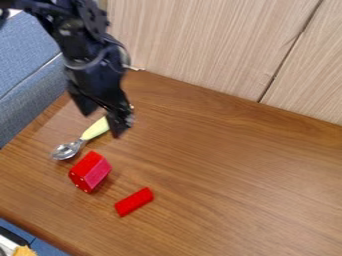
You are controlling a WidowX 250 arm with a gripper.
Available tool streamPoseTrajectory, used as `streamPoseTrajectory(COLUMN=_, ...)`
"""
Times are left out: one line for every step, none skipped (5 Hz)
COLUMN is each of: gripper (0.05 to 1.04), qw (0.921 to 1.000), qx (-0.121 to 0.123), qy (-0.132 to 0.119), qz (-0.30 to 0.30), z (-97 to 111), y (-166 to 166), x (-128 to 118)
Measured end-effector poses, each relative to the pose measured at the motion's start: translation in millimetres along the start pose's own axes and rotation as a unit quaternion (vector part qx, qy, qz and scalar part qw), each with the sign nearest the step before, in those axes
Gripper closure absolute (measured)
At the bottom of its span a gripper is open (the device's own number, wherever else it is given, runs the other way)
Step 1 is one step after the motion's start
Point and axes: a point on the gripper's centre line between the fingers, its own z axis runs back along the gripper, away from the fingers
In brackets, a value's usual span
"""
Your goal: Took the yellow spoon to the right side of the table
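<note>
End effector: over the upper-left part of the tabletop [220, 165], pointing down [102, 123]
Opening: fingers spread well apart
Grip: nothing pinched; contact with the handle, cannot tell
Yellow spoon: lying on the tabletop at left [95, 129], metal bowl toward the near left, handle running up behind one finger [119, 122]

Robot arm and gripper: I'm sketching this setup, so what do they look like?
The arm is black, with chunky, angular segments, a few small pale spots and a thin cable looping out at its side. The gripper is black too, with two fingers.
</note>
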Motion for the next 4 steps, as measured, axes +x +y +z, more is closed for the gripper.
streamPoseTrajectory(gripper=0.083, qw=0.9994, qx=0.021, qy=0.026, qz=0.010, z=-28, y=32, x=2)
streamPoseTrajectory(gripper=0.083, qw=0.9984, qx=0.022, qy=0.037, qz=0.037, z=-50, y=51, x=7)
streamPoseTrajectory(gripper=0.083, qw=0.9984, qx=0.021, qy=0.039, qz=0.036, z=-73, y=62, x=12)
streamPoseTrajectory(gripper=0.083, qw=0.9981, qx=0.008, qy=0.044, qz=0.043, z=-85, y=63, x=16)
